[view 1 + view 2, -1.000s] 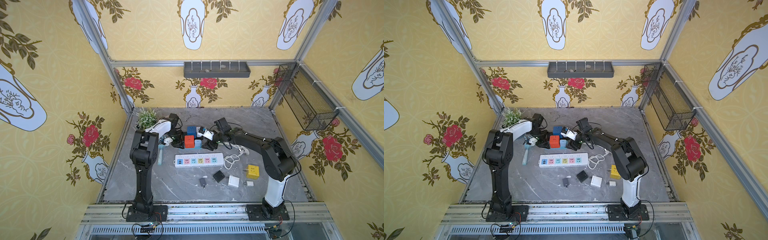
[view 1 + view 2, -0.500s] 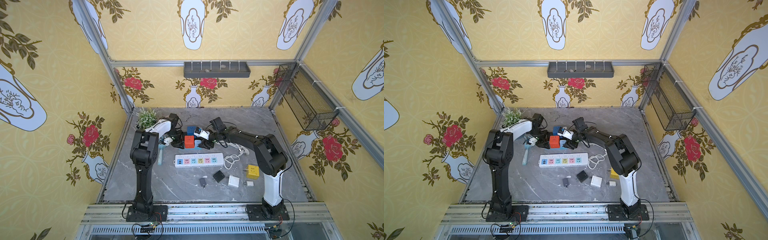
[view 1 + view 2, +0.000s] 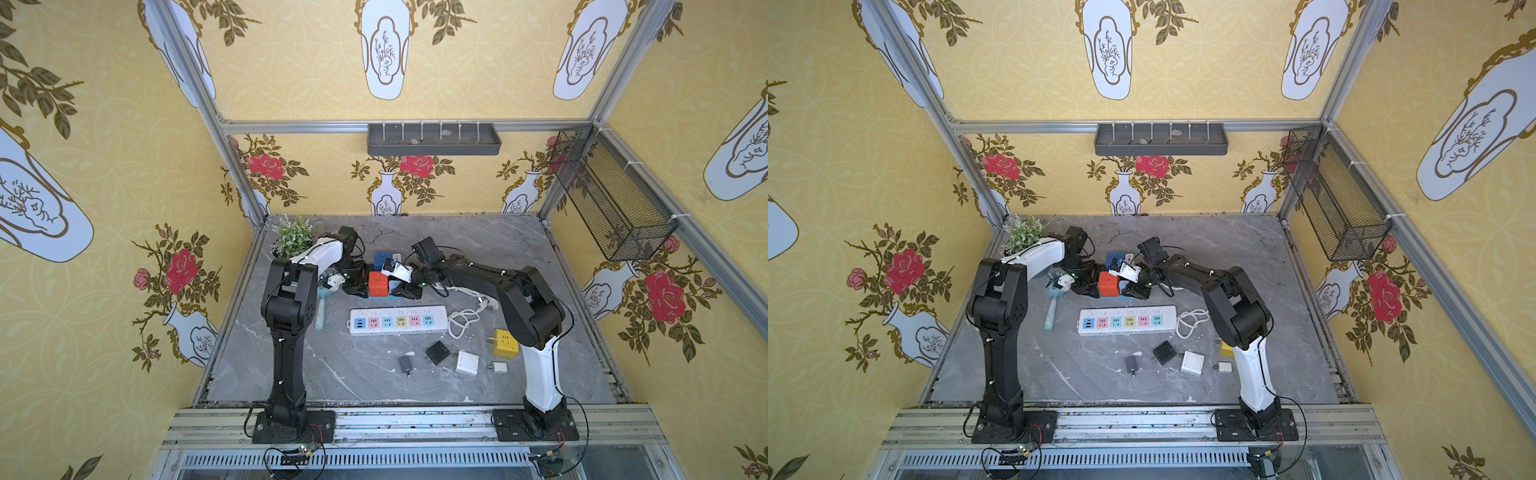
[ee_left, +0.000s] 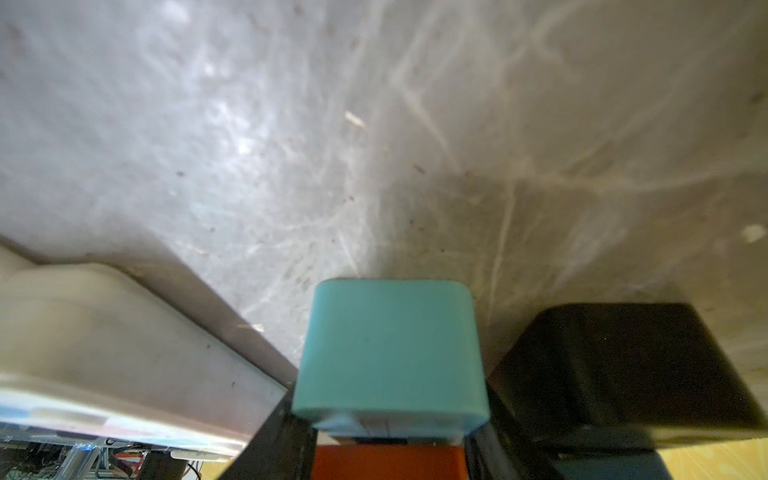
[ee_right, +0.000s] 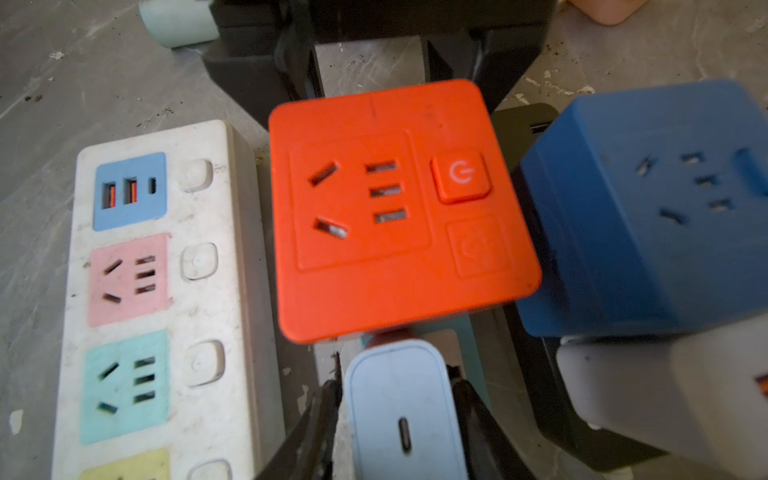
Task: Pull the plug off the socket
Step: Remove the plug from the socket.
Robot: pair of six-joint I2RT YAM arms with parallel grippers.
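1. Right wrist view: plug [image 5: 403, 407] is beside orange socket [image 5: 399, 208]; right gripper [image 5: 395, 382] flanks it closely, grip unclear.
2. Left gripper [image 5: 374, 83] clamps socket.
3. Strip [image 5: 166, 291] and blue cube [image 5: 648, 216] crowd either side.

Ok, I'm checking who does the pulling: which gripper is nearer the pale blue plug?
Right. The right gripper has a jaw on each side of the plug. The left gripper is across the orange socket cube from it, clamped on that cube's sides.

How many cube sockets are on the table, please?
3: orange cube behind the power strip, blue cube behind that, yellow cube by the right arm. Others may be hidden.
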